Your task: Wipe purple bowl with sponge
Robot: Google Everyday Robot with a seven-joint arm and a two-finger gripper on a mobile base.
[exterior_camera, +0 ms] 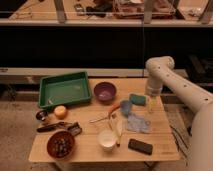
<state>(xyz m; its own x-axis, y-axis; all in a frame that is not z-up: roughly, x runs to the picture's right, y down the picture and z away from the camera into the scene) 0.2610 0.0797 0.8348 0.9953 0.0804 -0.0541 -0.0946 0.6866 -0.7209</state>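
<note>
Where the wooden table [87, 150] begins on the left, a green tray [65, 91] sits toward the far edge. Nearer than the tray lie a round orange fruit [60, 111] and a dark tool [59, 127]. At the near left corner stands a brown bowl [61, 144], filled with small dark things too blurred to name. Just right of the tray, on the far middle of the table, the purple bowl [105, 91] stands upright. Nearer than it lie a utensil with a red handle [114, 111] and a white cup [107, 139]. Right of the purple bowl and apart from it, the green sponge [137, 99] lies flat on the table, with a small blue-grey thing [126, 106] just beside its near left end. A crumpled blue cloth [137, 123] lies nearer still, and a flat black object [140, 146] rests by the near edge. Furthest right, the white arm [172, 82] bends down over the table's right side. The gripper [151, 103] hangs low just right of the sponge. It is apart from the sponge, not touching it.
</note>
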